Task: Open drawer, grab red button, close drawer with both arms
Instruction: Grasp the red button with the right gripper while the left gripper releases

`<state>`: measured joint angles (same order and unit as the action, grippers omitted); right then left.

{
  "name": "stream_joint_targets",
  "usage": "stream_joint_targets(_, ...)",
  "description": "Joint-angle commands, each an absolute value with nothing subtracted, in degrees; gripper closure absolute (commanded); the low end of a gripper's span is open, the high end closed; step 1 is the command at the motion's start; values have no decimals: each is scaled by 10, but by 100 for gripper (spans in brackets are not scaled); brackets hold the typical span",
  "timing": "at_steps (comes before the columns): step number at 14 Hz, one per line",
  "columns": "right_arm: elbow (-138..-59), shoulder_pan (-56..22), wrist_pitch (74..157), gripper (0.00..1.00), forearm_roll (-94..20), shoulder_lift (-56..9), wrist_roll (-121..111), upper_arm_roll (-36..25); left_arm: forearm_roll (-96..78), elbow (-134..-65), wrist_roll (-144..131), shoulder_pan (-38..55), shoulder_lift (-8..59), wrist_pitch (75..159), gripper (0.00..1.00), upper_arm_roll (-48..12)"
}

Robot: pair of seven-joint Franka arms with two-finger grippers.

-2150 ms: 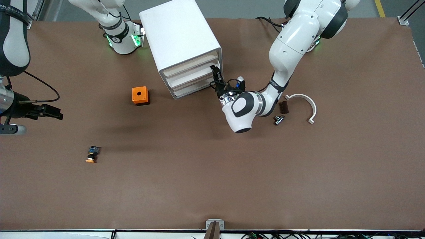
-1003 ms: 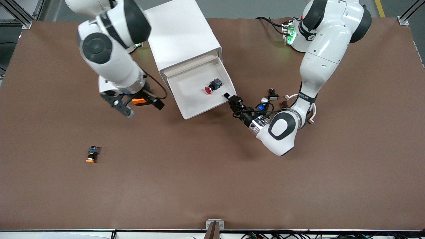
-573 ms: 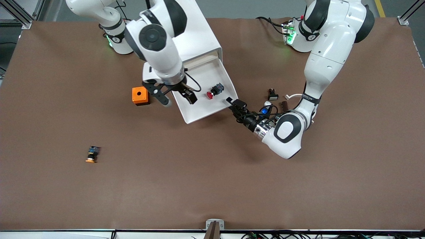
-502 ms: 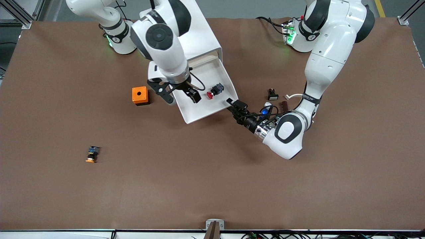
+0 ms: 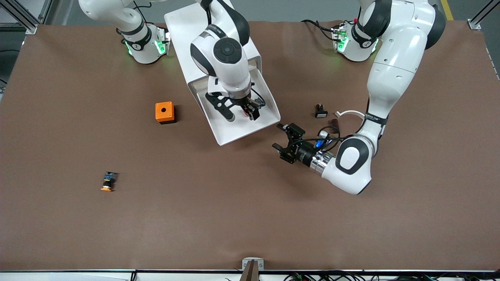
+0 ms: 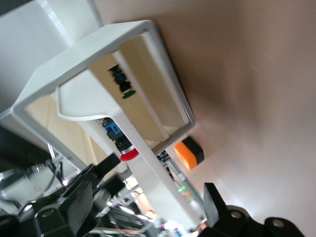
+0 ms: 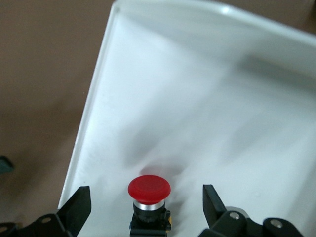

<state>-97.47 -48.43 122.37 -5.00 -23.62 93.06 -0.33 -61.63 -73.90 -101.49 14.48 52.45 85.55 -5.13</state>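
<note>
The white cabinet has a drawer pulled out. The red-capped button lies in it. My right gripper is over the drawer, open, above the button and not yet down around it. In the right wrist view the button is seen between the fingers of the right gripper. My left gripper is open and empty over the table, just off the drawer's front corner at the left arm's end. The left wrist view shows the drawer front and the button ahead of the left gripper.
An orange box with a hole stands beside the drawer toward the right arm's end. An orange-capped button lies nearer the camera. A small black part, a brown piece and a white curved clip lie by the left arm.
The drawer was pulled open by my left gripper, which then let go and drew back, now open. My right arm swung over the drawer and came down toward the button.
</note>
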Motion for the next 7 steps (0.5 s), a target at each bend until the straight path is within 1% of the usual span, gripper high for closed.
stream_joint_targets(1,-967,-502,1227,0,-46,-246,947,-11,-585,-713,-861,149,511,859,1,-40)
stream_joint_targets(3,-966,-507,1225,0,-47,-250,948,-11,-543,-694,-742,149,509,859,1,-33)
stream_joint_targets(6,-962,-518,1225,1,-47,-258,968,-11,-470,-681,-575,147,484,861,1,-25)
stream_joint_targets(7,-959,-519,1225,3,-48,-262,968,-11,-454,-679,-534,148,473,869,1,-12)
